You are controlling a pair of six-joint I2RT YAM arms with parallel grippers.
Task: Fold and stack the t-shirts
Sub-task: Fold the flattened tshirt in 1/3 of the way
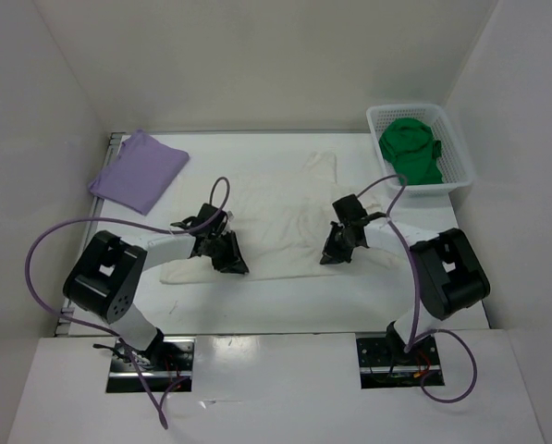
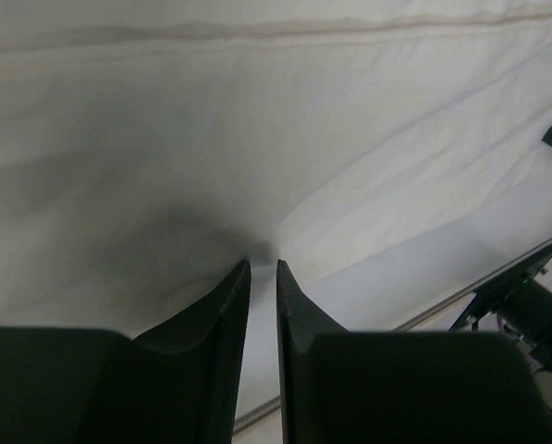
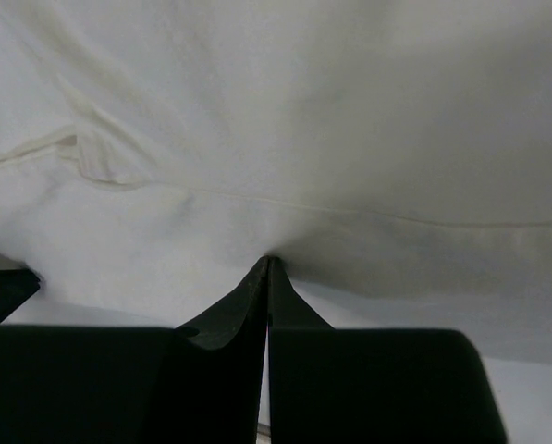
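Observation:
The cream white t-shirt [image 1: 285,217] lies spread flat across the middle of the table. My left gripper [image 1: 229,261] rests at its near left edge. In the left wrist view its jaws [image 2: 262,263] stand a narrow gap apart, tips against the cloth's edge [image 2: 257,166], with nothing seen between them. My right gripper [image 1: 332,256] is at the shirt's near right edge, shut [image 3: 268,259] with nothing in it, just over the cream cloth [image 3: 285,139]. The lavender t-shirt [image 1: 139,171] lies folded at the far left. The green t-shirt [image 1: 412,148] sits bunched in the basket.
A white mesh basket [image 1: 463,168] stands at the far right corner. White walls enclose the table on the left, back and right. A metal rail [image 2: 497,268] runs along the table's near edge, by the arm bases.

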